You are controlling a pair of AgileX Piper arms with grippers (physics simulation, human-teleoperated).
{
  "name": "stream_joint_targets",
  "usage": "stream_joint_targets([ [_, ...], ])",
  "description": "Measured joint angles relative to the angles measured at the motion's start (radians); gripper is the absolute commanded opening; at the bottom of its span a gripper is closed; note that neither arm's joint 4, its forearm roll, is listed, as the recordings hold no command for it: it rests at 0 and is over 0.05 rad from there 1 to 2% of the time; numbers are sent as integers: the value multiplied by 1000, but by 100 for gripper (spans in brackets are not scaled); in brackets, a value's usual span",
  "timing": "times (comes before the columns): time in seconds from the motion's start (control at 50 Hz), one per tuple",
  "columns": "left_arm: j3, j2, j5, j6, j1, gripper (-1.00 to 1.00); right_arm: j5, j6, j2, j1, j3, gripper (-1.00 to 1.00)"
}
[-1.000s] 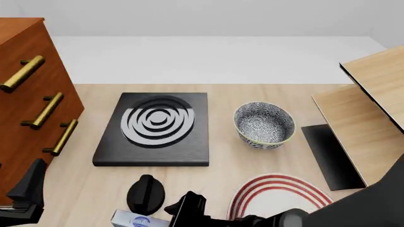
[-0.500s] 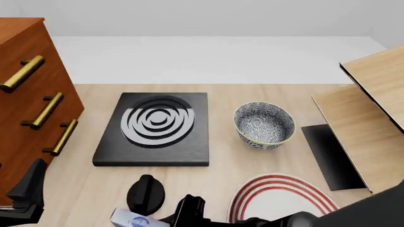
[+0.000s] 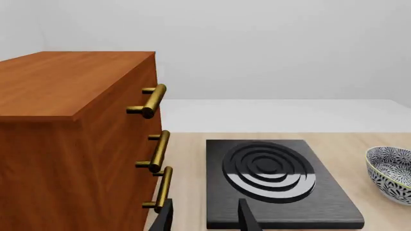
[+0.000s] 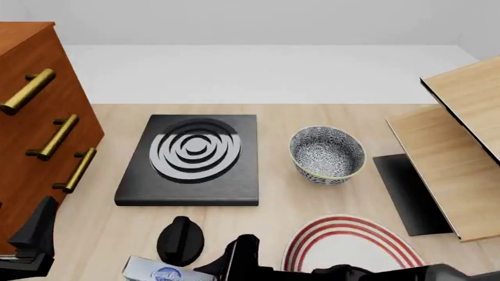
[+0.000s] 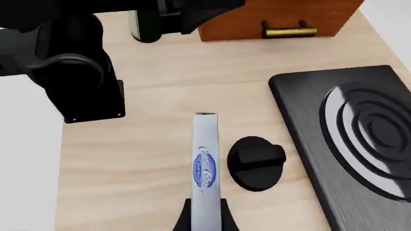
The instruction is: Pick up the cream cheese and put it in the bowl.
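The cream cheese (image 4: pixel 160 271), a flat pale box with a blue oval logo, is at the near edge of the table, just in front of the black knob's base. In the right wrist view the box (image 5: pixel 205 161) stands edge-on between the fingers. My right gripper (image 4: pixel 232 264) (image 5: pixel 204 219) is shut on its near end. The speckled bowl (image 4: pixel 327 154) stands empty right of the stove, well beyond the box; it also shows in the left wrist view (image 3: pixel 393 173). My left gripper (image 4: pixel 31 240) (image 3: pixel 207 219) is open and empty by the cabinet.
A black stove plate (image 4: pixel 191 157) with grey rings lies mid-table, with its black knob (image 4: pixel 180 239) in front. A white plate with red rings (image 4: pixel 352 246) is near right. A wooden drawer cabinet (image 4: pixel 31 134) stands left. A wooden rack (image 4: pixel 453 152) stands right.
The cream cheese has shifted a little to the left with my right gripper on it. The right arm's upper link has dropped lower in the front view. The left arm has not moved.
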Motion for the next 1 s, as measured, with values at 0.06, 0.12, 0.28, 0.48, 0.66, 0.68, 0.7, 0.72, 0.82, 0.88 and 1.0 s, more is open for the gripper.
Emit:
stream_joint_targets([
  [0.06, 0, 0, 0, 0, 0, 100, 21, -11, -36, -1, 9, -100],
  [0.12, 0, 0, 0, 0, 0, 100, 43, -23, -73, -2, 20, -100],
  [0.28, 0, 0, 0, 0, 0, 100, 100, -50, -170, -10, 49, -100],
  [0.48, 0, 0, 0, 0, 0, 100, 185, -76, -300, -44, 87, -100],
  [0.66, 0, 0, 0, 0, 0, 100, 304, -90, -434, -101, 105, -100],
  [0.68, 0, 0, 0, 0, 0, 100, 320, -92, -449, -107, 104, -100],
  [0.7, 0, 0, 0, 0, 0, 100, 338, -92, -465, -113, 102, -100],
  [0.72, 0, 0, 0, 0, 0, 100, 360, -93, -482, -119, 98, -100],
  [0.82, 0, 0, 0, 0, 0, 100, 463, -98, -559, -157, 72, -100],
  [0.88, 0, 0, 0, 0, 0, 100, 528, -102, -600, -186, 52, -100],
  [1.0, 0, 0, 0, 0, 0, 100, 651, -108, -661, -246, 6, -100],
])
